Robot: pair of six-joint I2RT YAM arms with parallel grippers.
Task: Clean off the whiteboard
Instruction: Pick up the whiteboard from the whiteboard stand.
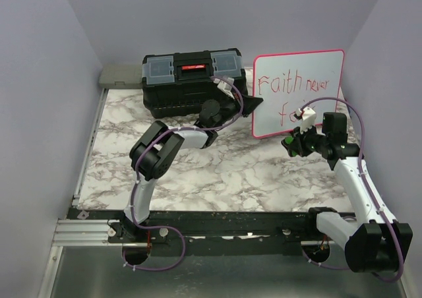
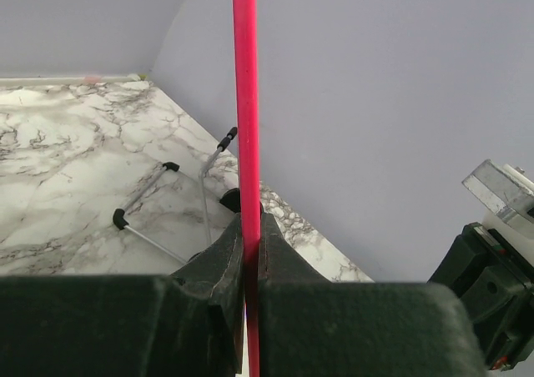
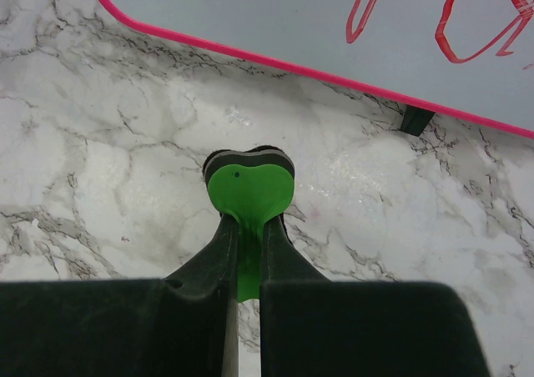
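Whiteboard [image 1: 300, 93] position: upright on its feet at the far right of the surface [image 1: 217, 173], just right of the toolbox [image 1: 191, 77], with its face toward the arms.
Long axis: runs left to right; the board leans back slightly.
Writing [image 1: 290, 85]: red, in 2 lines; the right arm partly hides the lower line.
Left hand [image 2: 249, 243]: closed on the board's pink-red rim [image 2: 244, 102] at its left edge, holding it edge-on.
Right hand [image 3: 248, 235]: closed on a green eraser [image 3: 249, 189], pad forward.
Key relation: the board face lies ahead of and above the eraser, near but apart; the lower line is closest.
Nearer arm: the right arm, for wiping; the left arm is judged to be steadying the board.
Container: the toolbox lid is down, with 2 clear-lidded compartments on top; the contents cannot be told.
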